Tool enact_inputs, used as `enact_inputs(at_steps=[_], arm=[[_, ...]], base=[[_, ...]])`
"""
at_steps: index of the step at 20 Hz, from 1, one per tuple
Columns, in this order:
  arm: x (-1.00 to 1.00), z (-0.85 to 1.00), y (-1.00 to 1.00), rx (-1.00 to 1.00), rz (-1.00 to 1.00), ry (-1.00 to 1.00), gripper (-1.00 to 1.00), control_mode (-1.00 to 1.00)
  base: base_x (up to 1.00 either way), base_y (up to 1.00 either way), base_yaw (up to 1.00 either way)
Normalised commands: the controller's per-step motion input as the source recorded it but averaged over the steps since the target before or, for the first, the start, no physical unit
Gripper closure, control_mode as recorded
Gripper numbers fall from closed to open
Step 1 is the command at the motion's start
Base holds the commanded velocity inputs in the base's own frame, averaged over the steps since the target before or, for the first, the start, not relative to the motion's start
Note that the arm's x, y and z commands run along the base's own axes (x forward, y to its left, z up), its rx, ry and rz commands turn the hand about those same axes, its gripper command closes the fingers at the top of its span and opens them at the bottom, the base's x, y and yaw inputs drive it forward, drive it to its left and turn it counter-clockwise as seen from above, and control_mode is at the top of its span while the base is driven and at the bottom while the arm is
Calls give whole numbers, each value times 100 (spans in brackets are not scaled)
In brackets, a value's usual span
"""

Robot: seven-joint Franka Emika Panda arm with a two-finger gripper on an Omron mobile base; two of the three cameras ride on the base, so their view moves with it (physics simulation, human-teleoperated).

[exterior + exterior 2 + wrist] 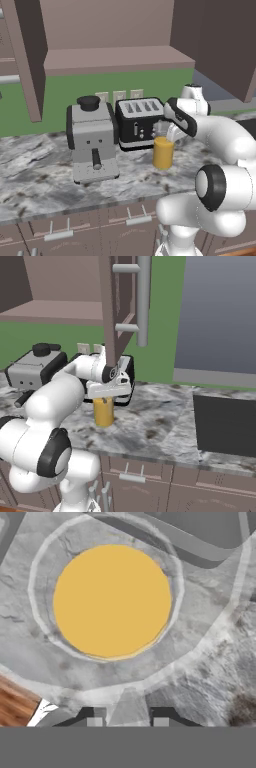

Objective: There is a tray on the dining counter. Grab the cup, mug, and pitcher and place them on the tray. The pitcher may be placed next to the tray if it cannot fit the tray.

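On the marbled countertop (40, 175) we count one pitcher (163, 152), one toaster (139, 123), one coffee machine (92, 139). Pitcher stands upright, long axis vertical, just before the toaster; contents yellow. Gripper (127, 719) is at the pitcher's handle; fingers narrowly parted, grasping it.
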Motion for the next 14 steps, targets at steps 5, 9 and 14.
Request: enact_inputs(at_steps=[5,9,14], arm=[[-35,23,3,0,-2,0,100,-100],[-52,12,13,0,-3,0,100,-100],[-9,6,37,0,-10,0,100,-100]], base=[[0,0,0],[0,0,0],[0,0,0]])
